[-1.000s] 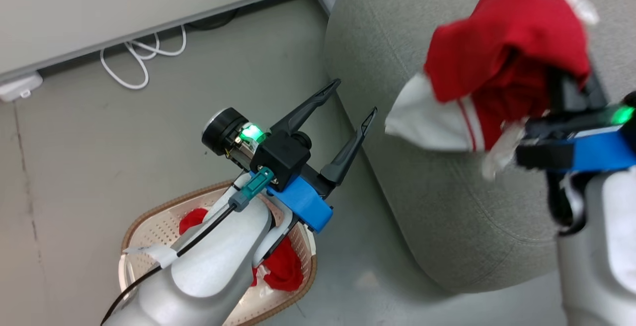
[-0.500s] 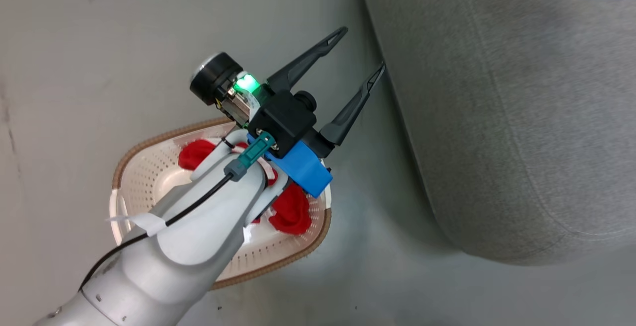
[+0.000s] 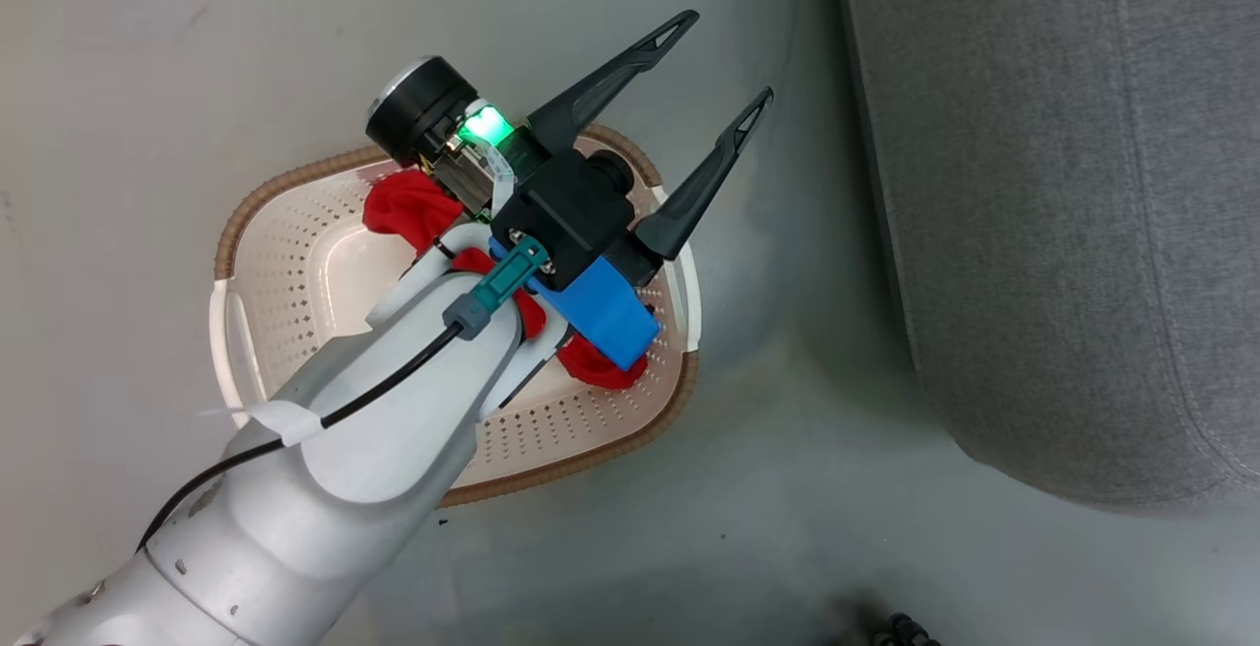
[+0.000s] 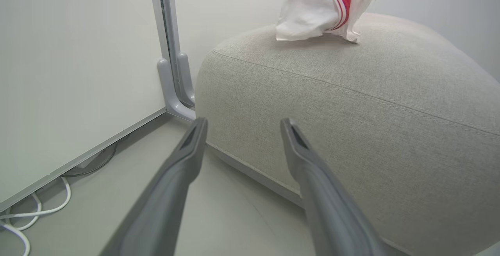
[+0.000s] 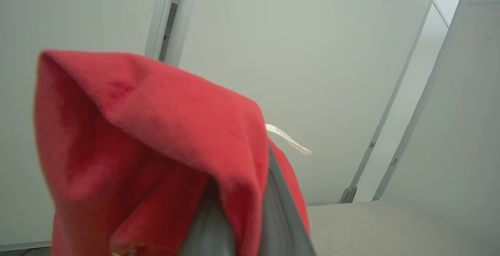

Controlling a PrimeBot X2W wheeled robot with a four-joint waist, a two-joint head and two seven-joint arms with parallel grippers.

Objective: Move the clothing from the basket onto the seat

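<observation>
Where right tool (image 5: 244, 213) clamps, clothing (image 5: 156, 131) draped over

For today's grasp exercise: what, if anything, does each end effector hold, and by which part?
Right end effector: shut on the red garment, by a bunched fold. Left end effector: open, holding nothing.

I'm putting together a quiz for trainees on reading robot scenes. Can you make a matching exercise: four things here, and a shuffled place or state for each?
Things
1. left gripper
2. right gripper
3. basket
4. seat

Places or states
A. shut on the held garment
B. grey, right of the basket in the head view
C. open, holding nothing
D. on the floor, with the second garment inside

Pairs: 1-C, 2-A, 3-D, 4-B
</observation>
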